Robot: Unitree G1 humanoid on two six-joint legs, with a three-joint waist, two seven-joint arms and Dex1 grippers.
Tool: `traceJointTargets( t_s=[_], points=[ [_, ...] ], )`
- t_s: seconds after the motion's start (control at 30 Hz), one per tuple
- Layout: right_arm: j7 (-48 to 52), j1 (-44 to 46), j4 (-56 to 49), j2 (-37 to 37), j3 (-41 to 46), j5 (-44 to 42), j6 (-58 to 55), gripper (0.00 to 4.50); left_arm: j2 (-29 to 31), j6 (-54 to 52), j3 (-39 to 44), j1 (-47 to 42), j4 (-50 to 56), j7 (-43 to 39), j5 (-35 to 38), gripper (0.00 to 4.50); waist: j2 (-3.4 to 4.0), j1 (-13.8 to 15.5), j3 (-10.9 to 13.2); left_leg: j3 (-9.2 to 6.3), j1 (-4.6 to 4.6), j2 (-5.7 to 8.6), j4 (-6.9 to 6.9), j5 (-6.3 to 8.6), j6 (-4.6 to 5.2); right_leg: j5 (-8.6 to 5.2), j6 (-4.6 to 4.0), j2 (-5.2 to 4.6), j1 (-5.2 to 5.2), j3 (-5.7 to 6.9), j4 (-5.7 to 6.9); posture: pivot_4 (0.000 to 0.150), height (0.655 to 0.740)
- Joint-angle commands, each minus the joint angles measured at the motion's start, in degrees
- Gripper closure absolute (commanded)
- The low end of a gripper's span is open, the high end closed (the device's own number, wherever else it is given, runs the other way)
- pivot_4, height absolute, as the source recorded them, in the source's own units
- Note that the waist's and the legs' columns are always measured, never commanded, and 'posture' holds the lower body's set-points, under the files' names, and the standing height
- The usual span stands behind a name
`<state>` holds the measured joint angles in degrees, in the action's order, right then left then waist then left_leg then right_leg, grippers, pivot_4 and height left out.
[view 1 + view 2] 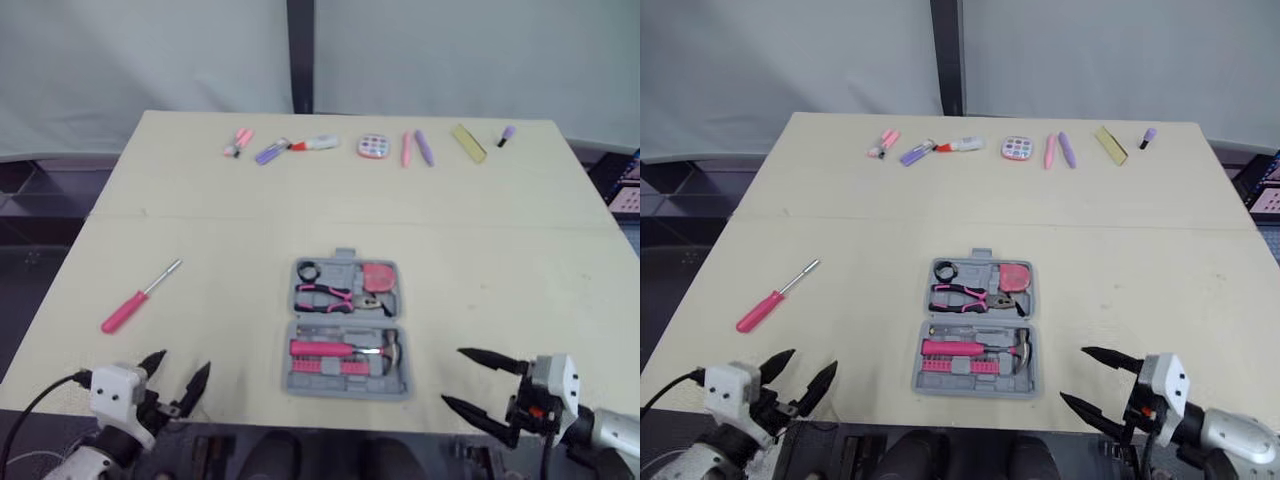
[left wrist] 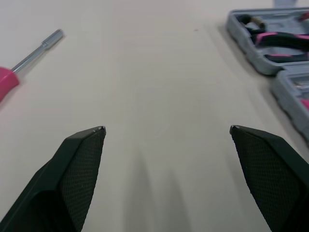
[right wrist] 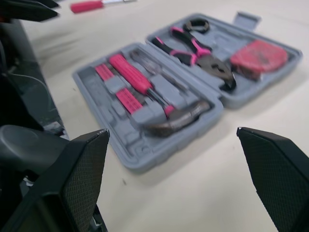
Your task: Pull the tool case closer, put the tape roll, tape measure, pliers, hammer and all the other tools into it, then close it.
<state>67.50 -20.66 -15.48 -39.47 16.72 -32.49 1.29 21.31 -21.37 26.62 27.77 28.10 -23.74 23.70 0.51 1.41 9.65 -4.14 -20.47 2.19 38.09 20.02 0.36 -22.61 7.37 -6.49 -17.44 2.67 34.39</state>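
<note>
The grey tool case [image 1: 296, 374] lies open near the table's front edge, between my two grippers. Its far half holds a black tape roll [image 1: 307, 270], pink-handled pliers [image 1: 325, 296] and a pink tape measure [image 1: 378, 277]. In the near half lie a pink-handled hammer [image 1: 345, 349] and pink bits. A pink screwdriver [image 1: 135, 300] rests on the table to the left of the case. My left gripper [image 1: 182, 365] is open at the front left, with bare table between its fingers. The right gripper [image 1: 453, 376] is open at the front right and points toward the case [image 3: 96, 92].
A row of small pink and purple items, a round palette [image 1: 373, 146] and a yellow-green bar [image 1: 468, 142] lies along the table's far edge. The front table edge runs just beneath both grippers. Grey curtains and a dark post stand behind the table.
</note>
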Motion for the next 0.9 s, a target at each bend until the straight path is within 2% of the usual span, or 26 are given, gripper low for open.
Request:
traceJointTargets(
  t_s=[0.03,0.17,0.33,0.4,0.47,0.53,0.7,0.9],
  points=[
    [1.5,2.3,0.91,-0.72,1.08,-1.51,0.41,0.0,1.67,-1.12,3.11,-0.82,-1.66,0.11,1.32,0.07,0.01,-0.09,-0.01,0.0,0.0,0.01,-0.01,0.0,0.0,0.0,0.0,0.0,-0.02,0.0,0.03,0.15,0.74],
    [2.0,3.52,2.27,-0.54,0.36,-0.75,0.72,0.0,6.35,-6.06,3.04,0.01,-1.24,-2.43,1.7,0.07,-0.01,-0.12,0.01,0.01,-0.02,0.04,-0.12,0.13,0.14,0.0,0.0,0.03,-0.04,0.07,0.15,0.15,0.74],
    [2.14,4.27,3.0,-0.39,0.06,-0.38,1.15,0.0,14.55,-5.91,4.63,-1.88,-5.66,-9.31,1.35,0.07,0.01,0.05,0.05,-0.01,-0.05,0.08,0.0,0.1,0.11,0.0,-0.01,-0.04,-0.04,0.07,0.09,0.15,0.74],
    [2.62,4.51,3.63,-0.47,0.39,-0.47,1.47,0.0,19.84,-3.16,4.93,-5.16,-12.55,-12.46,-0.98,0.07,0.02,-0.02,0.05,-0.01,-0.03,0.06,0.03,0.03,0.03,-0.01,-0.01,-0.07,-0.03,0.03,0.03,0.15,0.74],
    [2.79,4.75,4.31,-0.37,0.95,-0.58,2.07,0.0,26.61,-1.66,3.29,-12.36,-22.51,-16.22,-2.77,0.07,0.02,0.13,0.07,-0.04,0.03,0.03,0.0,-0.02,-0.07,-0.02,-0.04,-0.05,-0.01,0.04,0.09,0.15,0.74],
    [2.71,4.85,4.55,-0.25,1.06,-0.6,2.45,0.0,30.12,0.17,0.77,-16.83,-27.85,-18.99,-4.2,0.07,0.03,-0.07,0.07,-0.18,0.02,0.01,-0.04,-0.07,-0.15,-0.06,-0.12,-0.03,-0.09,0.01,0.28,0.15,0.74],
    [2.37,4.09,4.23,-0.1,1.32,-0.45,3.01,0.0,33.54,1.36,-4.56,-26.67,-36.79,-21.52,-7.34,0.07,0.13,-0.74,0.09,-0.05,0.06,0.14,-0.17,0.04,0.03,-0.07,-0.15,-0.06,-0.22,0.06,0.65,0.15,0.74],
    [1.59,3.49,3.55,-0.17,1.68,-0.56,3.2,0.0,34.41,1.12,-8.8,-32.0,-41.59,-23.14,-9.87,0.07,-0.02,-1.67,0.18,0.01,0.07,0.14,-0.14,0.06,0.06,-0.07,-0.13,0.02,-0.27,0.27,0.85,0.15,0.74]
  ],
)
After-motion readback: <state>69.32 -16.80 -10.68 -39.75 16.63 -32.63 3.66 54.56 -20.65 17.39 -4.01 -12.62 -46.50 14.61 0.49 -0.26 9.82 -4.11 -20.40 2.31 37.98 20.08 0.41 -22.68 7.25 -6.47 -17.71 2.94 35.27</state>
